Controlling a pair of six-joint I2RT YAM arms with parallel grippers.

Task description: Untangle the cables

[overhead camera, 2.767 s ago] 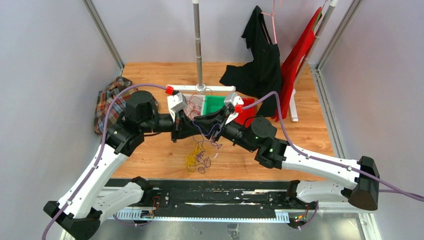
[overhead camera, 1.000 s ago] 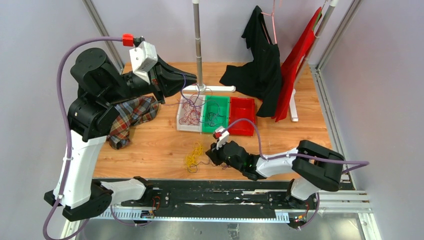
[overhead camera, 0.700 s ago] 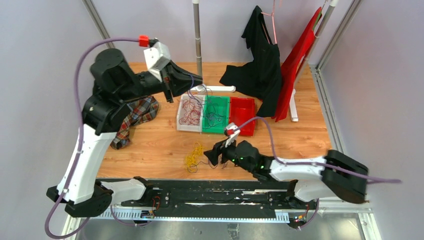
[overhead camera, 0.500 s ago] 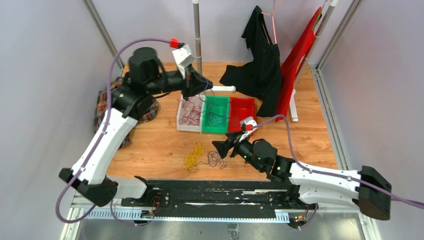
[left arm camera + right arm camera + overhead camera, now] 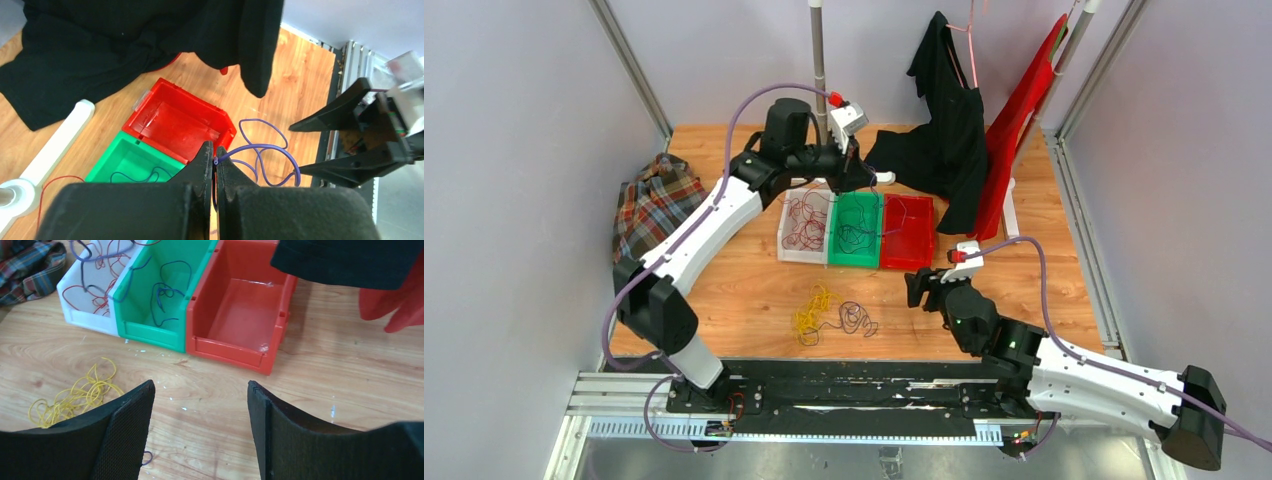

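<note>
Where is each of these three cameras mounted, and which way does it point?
Top external: above and behind the arms, looking down on the table; left arm and right arm both show.
Left wrist: on the left arm, looking down at the red bin past the left end effector, shut on a purple cable.
Right wrist: on the right arm, facing the bins; the open right end effector shows.
Shared: both wrist views show the red and green bin.

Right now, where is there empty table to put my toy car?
The table is bare between the plaid cloth and the yellow cables, and again right of the red bin. The middle is crowded: white bin, green bin, dark cable.
</note>
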